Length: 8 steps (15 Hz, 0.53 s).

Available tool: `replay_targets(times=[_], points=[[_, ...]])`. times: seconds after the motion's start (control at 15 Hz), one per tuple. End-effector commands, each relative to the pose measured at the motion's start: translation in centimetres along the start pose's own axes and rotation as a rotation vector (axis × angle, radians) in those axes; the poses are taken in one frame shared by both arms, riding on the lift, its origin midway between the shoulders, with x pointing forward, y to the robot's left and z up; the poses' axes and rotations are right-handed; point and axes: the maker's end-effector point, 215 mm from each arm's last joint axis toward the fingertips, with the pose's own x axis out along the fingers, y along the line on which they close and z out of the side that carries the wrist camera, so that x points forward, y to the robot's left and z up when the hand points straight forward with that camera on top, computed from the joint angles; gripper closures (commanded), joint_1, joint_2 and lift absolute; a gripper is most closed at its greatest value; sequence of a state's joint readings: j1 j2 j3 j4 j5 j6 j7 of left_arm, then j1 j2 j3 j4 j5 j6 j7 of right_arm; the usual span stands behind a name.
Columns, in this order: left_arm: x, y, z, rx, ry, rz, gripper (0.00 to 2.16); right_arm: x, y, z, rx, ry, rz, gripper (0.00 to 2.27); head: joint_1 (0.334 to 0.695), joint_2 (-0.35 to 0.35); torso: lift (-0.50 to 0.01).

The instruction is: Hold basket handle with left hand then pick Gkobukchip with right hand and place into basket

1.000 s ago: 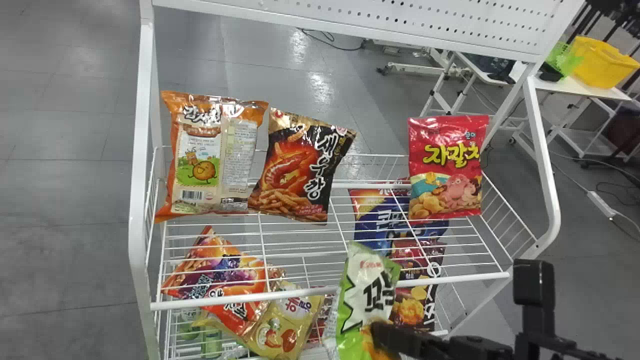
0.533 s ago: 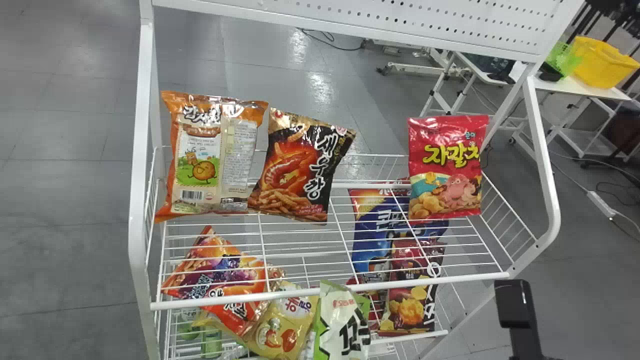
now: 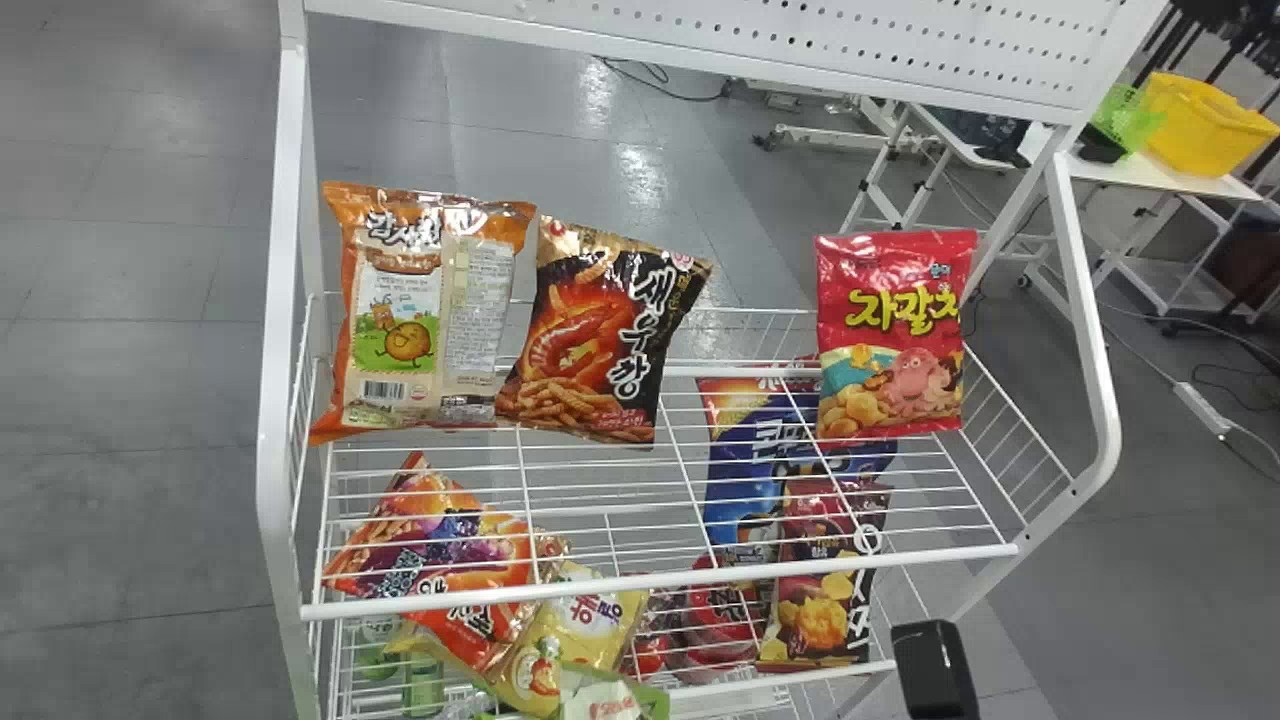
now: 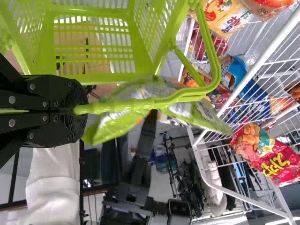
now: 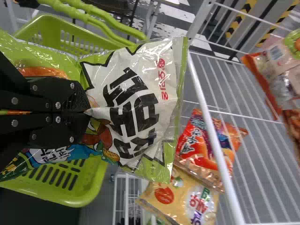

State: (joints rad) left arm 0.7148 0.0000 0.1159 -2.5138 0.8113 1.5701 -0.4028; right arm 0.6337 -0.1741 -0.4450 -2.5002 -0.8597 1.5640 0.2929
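Left gripper: the left gripper (image 4: 78,111) has its two fingers closed around the handle (image 4: 192,93), so the basket (image 5: 91,185) is hanging from this one grip.
Right gripper: the right gripper (image 5: 88,111) is pinching the Gkobukchip bag (image 5: 136,89) by its front film, with the film gathered between the fingers.
Gkobukchip bag: it is in the air, on the basket side of the white rack (image 3: 840,562); the head view shows its top end (image 3: 605,697) at the bottom edge. In the right wrist view the basket shows behind it on two sides. In the left wrist view it is blurred and partly behind the handle, so probably it is near the opening, but I cannot tell if it is fully above it.
Step in hand: I judge it is the carrying to the basket; the placing is not yet done.
Handle risk: the handle crosses close to the bag, so a low approach could catch the bag on it and turn the basket.
Rim risk: the bag is wide and stiff with air; if it comes down off-centre, it may sit on the rim and tip outside.
Release risk: opening too early could drop it between basket and rack.
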Motion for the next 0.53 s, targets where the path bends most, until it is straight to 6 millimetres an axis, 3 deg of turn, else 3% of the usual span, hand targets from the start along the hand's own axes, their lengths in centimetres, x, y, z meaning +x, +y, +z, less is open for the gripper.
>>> replay_targets(times=[0.0,0.47], points=[[0.1,-0.2,0.0,0.003,0.001,-0.002,1.71,1.6,0.3,-2.3,0.016,0.072,0.024,1.90,0.695,-0.350,-0.032],[0.5,-0.1,0.3,0.011,0.004,0.001,1.71,6.9,1.8,-6.2,-0.008,0.217,0.042,1.89,0.695,-0.350,-0.032]])
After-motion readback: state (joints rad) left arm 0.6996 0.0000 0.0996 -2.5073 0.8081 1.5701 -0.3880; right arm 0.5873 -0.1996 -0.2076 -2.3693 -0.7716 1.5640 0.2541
